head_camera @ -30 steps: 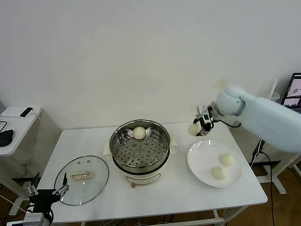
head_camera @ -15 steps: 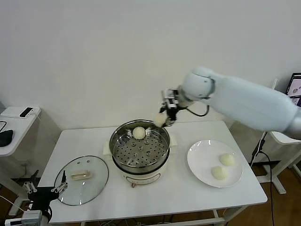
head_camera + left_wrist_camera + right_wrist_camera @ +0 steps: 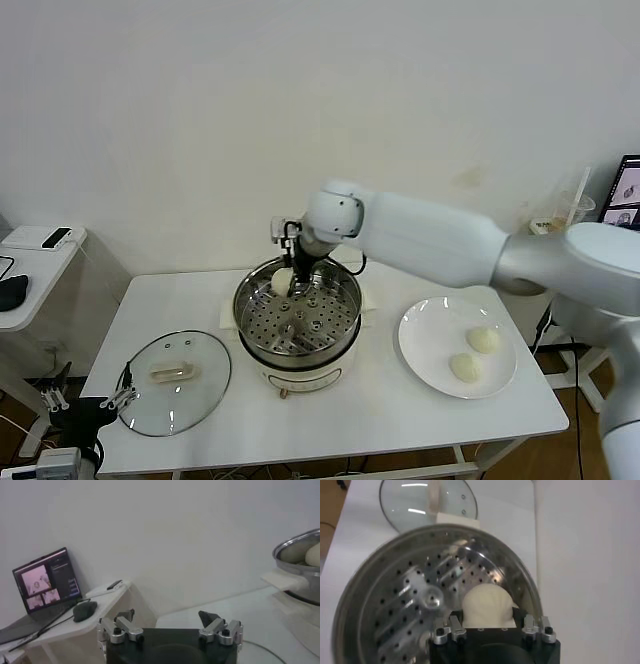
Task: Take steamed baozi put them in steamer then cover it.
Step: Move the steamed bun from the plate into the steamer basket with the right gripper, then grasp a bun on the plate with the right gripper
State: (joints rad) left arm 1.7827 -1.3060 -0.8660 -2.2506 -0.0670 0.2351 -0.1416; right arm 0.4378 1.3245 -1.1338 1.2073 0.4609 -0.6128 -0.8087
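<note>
Your right hand [image 3: 297, 283] is down inside the steamer [image 3: 298, 312], at its far rim, with its fingers narrowed around a steamed baozi [image 3: 488, 605]. In the right wrist view the bun sits between the jaws just above the perforated floor [image 3: 415, 587]. In the head view a pale bun [image 3: 283, 281] shows beside the hand at the far rim; whether that is the held one or a second bun already placed, you cannot tell from here.

To do this step well, lower until the bun's underside rests on the perforated floor before you let go, so it does not drop and roll. Keep clear of the steel wall; the bun looks soft and would likely dent against it. Open gently, then lift straight up so the fingers do not drag the dough.

Two more baozi [image 3: 476, 354] wait on the white plate [image 3: 425, 345] toward the right edge of the table [image 3: 390, 420], so leave floor space nearer the middle for them.

The cover [image 3: 175, 382] lies flat near the front left corner. Your left hand [image 3: 170, 626] is parked low beside that corner, jaws wide and holding nothing.
</note>
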